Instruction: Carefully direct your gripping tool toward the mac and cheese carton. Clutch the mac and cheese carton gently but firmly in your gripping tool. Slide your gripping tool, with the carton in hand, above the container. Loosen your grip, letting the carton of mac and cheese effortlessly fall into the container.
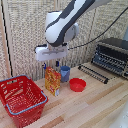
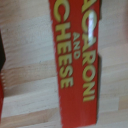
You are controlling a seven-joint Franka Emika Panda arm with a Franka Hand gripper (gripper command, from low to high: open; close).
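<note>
The mac and cheese carton point(image 1: 52, 81) stands upright on the wooden table, orange and yellow with a red patch. My gripper point(image 1: 50, 65) hangs just above its top edge, fingers apart, open and holding nothing. In the wrist view the carton's red top side point(image 2: 77, 60) with yellow "MACARONI AND CHEESE" lettering fills the middle; my fingers do not show there. The red lattice basket point(image 1: 36, 95) sits on the table at the exterior view's left, below and apart from the carton.
A blue cup point(image 1: 65, 74) stands right behind the carton. A small red bowl point(image 1: 77, 85) lies to the exterior view's right of it. A toaster oven point(image 1: 112, 55) and a dark wire rack point(image 1: 93, 73) are at the far right.
</note>
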